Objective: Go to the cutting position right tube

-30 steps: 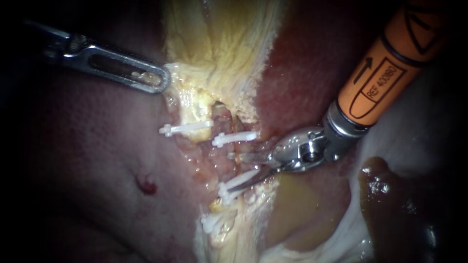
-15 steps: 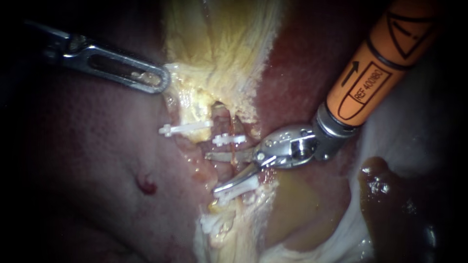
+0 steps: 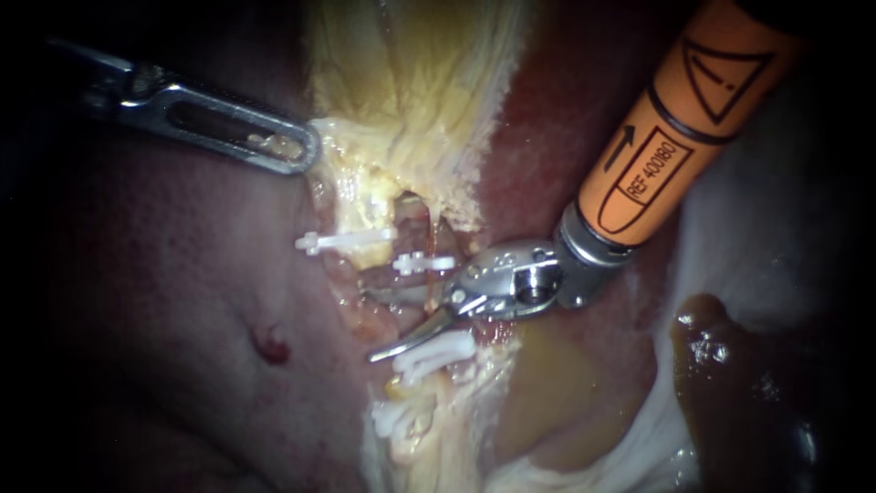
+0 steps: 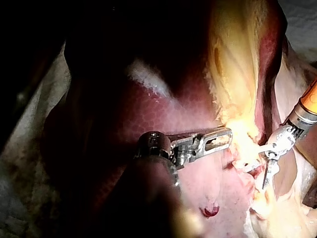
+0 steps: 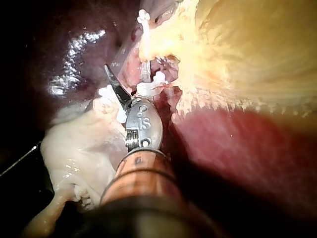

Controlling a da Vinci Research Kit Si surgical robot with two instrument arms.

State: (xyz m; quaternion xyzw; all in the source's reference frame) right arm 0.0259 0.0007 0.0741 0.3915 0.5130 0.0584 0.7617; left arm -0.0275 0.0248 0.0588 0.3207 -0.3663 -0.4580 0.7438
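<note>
Now | right instrument (image 3: pixel 372 325): jaws wide apart; right tube (image 3: pixel 430 285) lies between them

Shiny metal right instrument (image 3: pixel 369 325), wet glossy liver (image 3: pixel 182 301).

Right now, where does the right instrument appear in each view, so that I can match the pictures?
Endoscope view: right instrument enters from upper right, jaws open at the middle.
Left wrist view: right instrument ahead of the left instrument.
Right wrist view: it comes in from the bottom edge.
Shared landmark: the white clip beside its jaws.
</note>
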